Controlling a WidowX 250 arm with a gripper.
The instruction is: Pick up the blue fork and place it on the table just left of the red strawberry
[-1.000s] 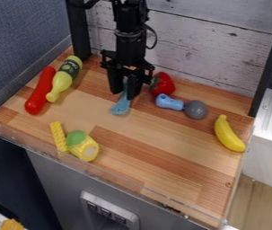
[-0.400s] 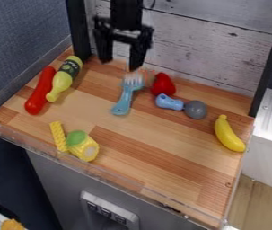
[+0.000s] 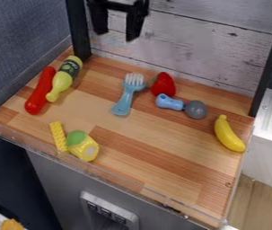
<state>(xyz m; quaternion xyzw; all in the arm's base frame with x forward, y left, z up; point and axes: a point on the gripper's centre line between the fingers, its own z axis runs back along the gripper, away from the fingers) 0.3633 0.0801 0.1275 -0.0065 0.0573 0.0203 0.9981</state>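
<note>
The wooden counter (image 3: 150, 139) spreads out below the black gripper (image 3: 115, 36), whose jaws stand wide apart, empty, at the frame's top. Beneath them, upper centre, lies the blue fork (image 3: 125, 97), tines upward, handle slanting down-left, near the red strawberry (image 3: 164, 85).

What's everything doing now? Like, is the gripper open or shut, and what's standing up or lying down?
Gripper: open, empty, up in the air
Blue fork: lying down, prongs toward the back wall
Bottle: lying on its side
Long red toy: lying down
Banana: lying down, in one piece
Yellow strip: lying down
</note>
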